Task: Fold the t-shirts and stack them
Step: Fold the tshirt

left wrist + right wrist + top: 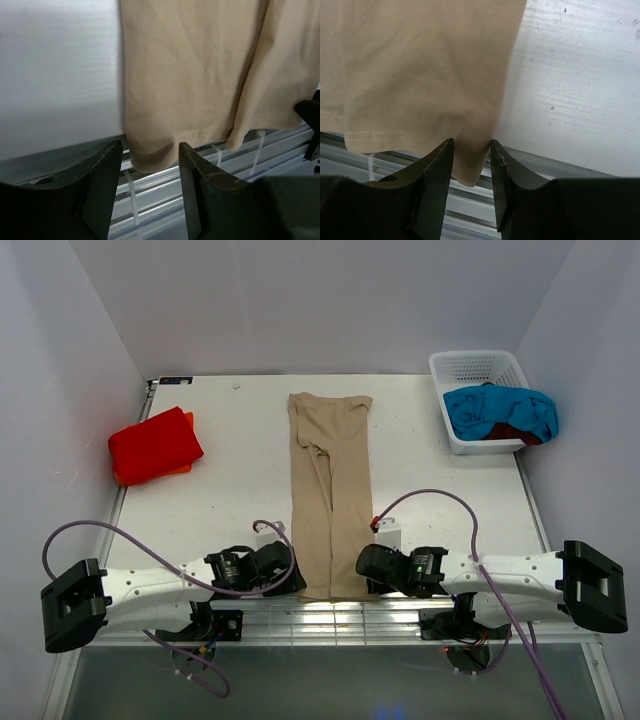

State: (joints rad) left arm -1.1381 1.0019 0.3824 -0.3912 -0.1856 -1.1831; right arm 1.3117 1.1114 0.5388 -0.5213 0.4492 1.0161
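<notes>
A pair of tan trousers, laid flat lengthwise, lies down the middle of the table with its near hem hanging over the front edge. My left gripper [297, 578] is at the hem's left corner. In the left wrist view its jaws stand open with that corner [150, 150] hanging between the fingertips [107, 160], unclamped. My right gripper [362, 565] is at the hem's right corner, and its fingers [442, 155] stand part open with the corner [470, 150] hanging between them. A folded bright red t-shirt [153, 445] with orange beneath it lies at the left.
A white basket [478, 368] at the back right holds a turquoise-blue t-shirt [500, 410] over a dark red one [515, 434]. Metal rails [330, 615] run along the table's near edge under the hem. White walls close in the left, back and right sides.
</notes>
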